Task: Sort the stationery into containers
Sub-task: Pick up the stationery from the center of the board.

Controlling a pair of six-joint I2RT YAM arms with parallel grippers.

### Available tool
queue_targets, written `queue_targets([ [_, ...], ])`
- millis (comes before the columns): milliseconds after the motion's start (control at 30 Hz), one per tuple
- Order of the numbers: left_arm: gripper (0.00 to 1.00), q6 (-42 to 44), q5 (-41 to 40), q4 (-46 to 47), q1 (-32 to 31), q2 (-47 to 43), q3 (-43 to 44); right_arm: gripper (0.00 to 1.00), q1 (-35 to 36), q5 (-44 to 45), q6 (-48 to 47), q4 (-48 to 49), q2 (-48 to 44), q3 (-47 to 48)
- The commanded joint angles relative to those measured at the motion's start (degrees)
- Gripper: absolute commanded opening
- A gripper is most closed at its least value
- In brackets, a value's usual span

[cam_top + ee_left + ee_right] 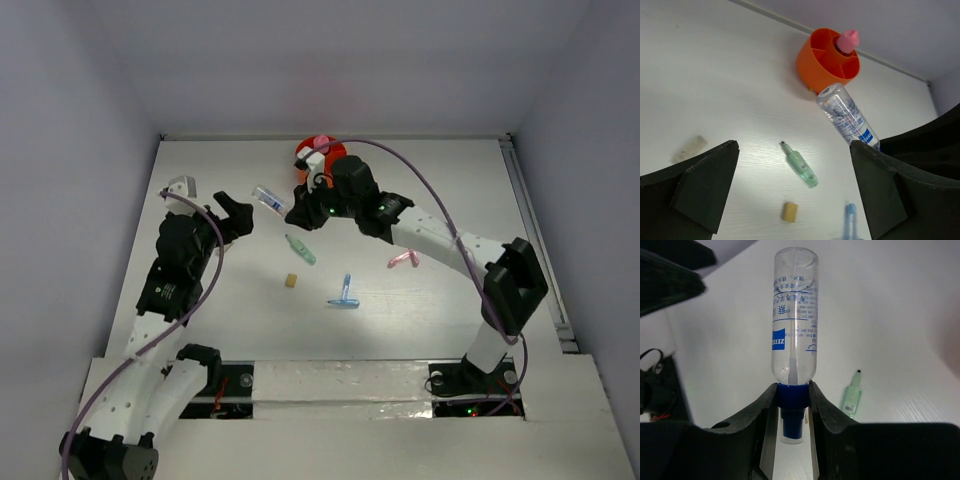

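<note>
The white bench (450,180) carries everything. My right arm reaches across it toward the far side, and my left arm waits on the near left.

The orange tub (812,67) stands by the far edge, its dividers showing. The pink-capped glue bottle (847,41) stands in one compartment.

Just in front of the tub is the clear bottle (794,315). My right fingers (755,415) are closed on its blue collar, one on each side, and the body points away from my wrist toward my left hand. Its far end is off the bench. My left fingers (705,185) are spread wide and hold nothing.

The smaller pieces lie loose mid-bench, apart from one another: the green piece (801,165), the light-blue T-shaped piece (344,296), the pink piece (403,260) and the tan eraser cube (789,211).

I judge this to be the carry step for the clear bottle. Next I should swing its base over a free compartment and lower it in base first. The bottle is long against a small tub, so I should release it gently or it may tip the tub.
</note>
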Motion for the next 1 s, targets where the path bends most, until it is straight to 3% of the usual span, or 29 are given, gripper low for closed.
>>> queue_targets([
  [0,0.93,-8.60,5.83,6.87,0.42,0.93,-1.02,0.00,0.47,-6.11,-0.27,-3.22,-1.48,-0.52],
  [167,0.90,-12.49,15.92,16.53,0.42,2.16,-3.65,0.00,0.47,-12.60,-0.97,-5.26,-4.38,-2.54],
  [267,0.86,-11.01,23.76,17.78,0.42,2.51,-3.66,0.00,0.47,-18.58,-3.78,-12.11,-4.47,-0.26],
  [500,0.86,0.94,20.07,1.01,0.42,-0.83,2.32,0.00,0.47,-25.10,-10.72,-20.47,-9.11,-0.16],
  [700,0.86,1.40,34.47,0.20,0.42,1.98,2.32,0.00,0.47,-26.85,-15.20,-23.63,-10.09,2.20],
  [967,0.83,-2.72,55.48,7.99,2.27,5.94,0.83,0.00,-0.75,-31.86,-20.22,-26.27,-9.13,6.69],
])
